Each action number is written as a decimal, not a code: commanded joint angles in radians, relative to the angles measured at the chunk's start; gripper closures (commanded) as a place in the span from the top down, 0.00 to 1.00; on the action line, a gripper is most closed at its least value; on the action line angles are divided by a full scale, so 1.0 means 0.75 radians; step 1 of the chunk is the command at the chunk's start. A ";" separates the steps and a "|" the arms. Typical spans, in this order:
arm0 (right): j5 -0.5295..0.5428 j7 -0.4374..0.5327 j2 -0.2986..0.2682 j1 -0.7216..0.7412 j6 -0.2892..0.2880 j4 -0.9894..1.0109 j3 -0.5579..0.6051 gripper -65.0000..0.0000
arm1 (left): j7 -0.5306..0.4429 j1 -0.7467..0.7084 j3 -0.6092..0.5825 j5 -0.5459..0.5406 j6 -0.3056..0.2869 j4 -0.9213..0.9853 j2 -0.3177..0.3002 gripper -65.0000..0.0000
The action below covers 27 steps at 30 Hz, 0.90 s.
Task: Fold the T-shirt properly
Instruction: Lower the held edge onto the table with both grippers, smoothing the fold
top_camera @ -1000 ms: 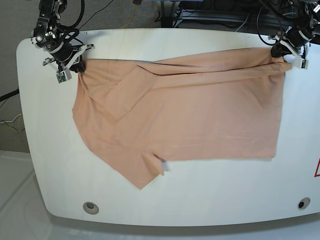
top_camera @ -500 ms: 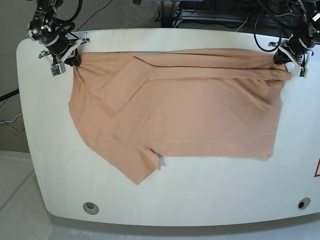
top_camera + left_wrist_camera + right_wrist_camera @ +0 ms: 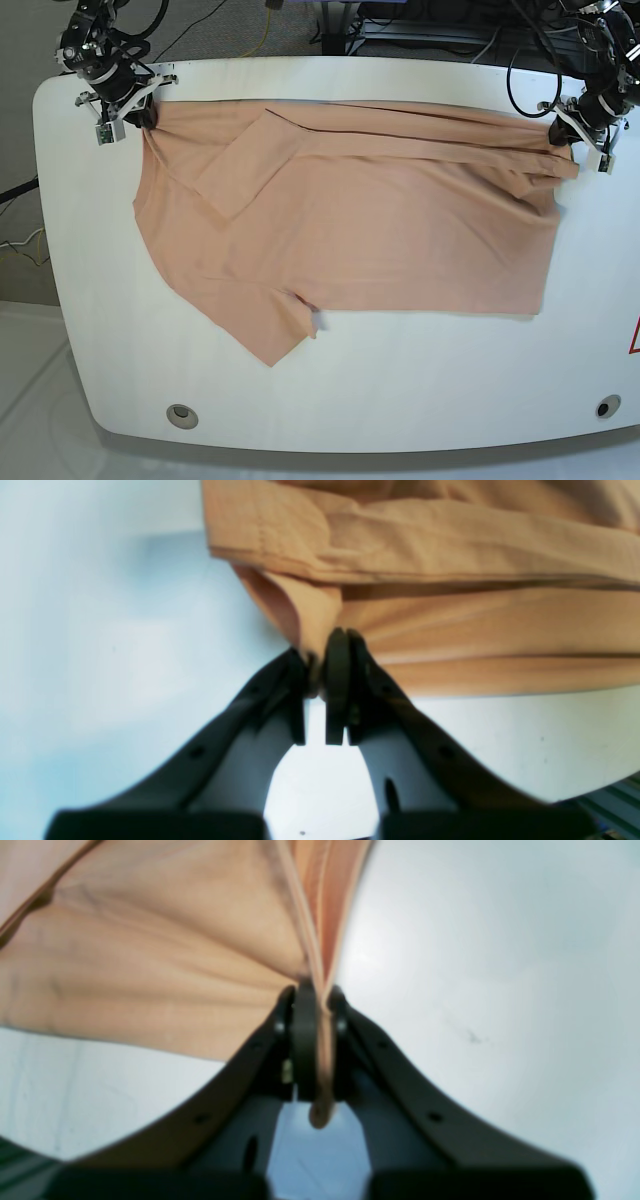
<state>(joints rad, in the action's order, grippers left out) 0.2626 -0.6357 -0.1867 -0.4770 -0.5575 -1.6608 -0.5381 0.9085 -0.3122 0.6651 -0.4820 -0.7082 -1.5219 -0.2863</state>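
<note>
The peach T-shirt (image 3: 380,220) lies spread across the white table (image 3: 400,380), its upper edge folded over and one sleeve pointing toward the front left. My right gripper (image 3: 135,118) is shut on the T-shirt's far-left corner; in the right wrist view the fabric (image 3: 165,965) is pinched between its fingers (image 3: 302,1040). At the far right edge my left gripper (image 3: 565,140) is shut on a bunched corner, and the left wrist view shows the cloth (image 3: 450,605) clamped at its fingertips (image 3: 337,665).
Cables and dark equipment (image 3: 420,25) sit behind the table's far edge. Two round holes (image 3: 181,414) (image 3: 606,406) lie near the front corners. A red mark (image 3: 634,338) shows at the right edge.
The right gripper has carried its end of the shirt's upper edge farther toward the back of the table. The left gripper's corner has dropped slightly and bunched, and the whole shirt shifted a little to the left.
</note>
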 commanded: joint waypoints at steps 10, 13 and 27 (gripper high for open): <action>-0.271 -0.221 0.088 -0.069 0.032 0.035 0.002 0.00 | -0.011 -0.037 0.008 0.014 0.013 -0.016 -0.026 0.05; -0.304 -0.221 0.105 -0.071 0.030 0.035 0.002 0.00 | -0.011 -0.061 0.010 0.014 0.013 -0.018 -0.024 0.05; -0.325 -0.219 0.105 -0.089 0.030 0.035 0.002 0.00 | -0.011 -0.119 0.014 0.014 0.013 -0.011 -0.024 0.05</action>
<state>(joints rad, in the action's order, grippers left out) 0.1577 -0.5518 -0.1219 -0.4995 -0.5392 -1.6760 -0.5461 0.8722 -0.3965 0.6685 -0.5068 -0.7082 -1.5230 -0.2890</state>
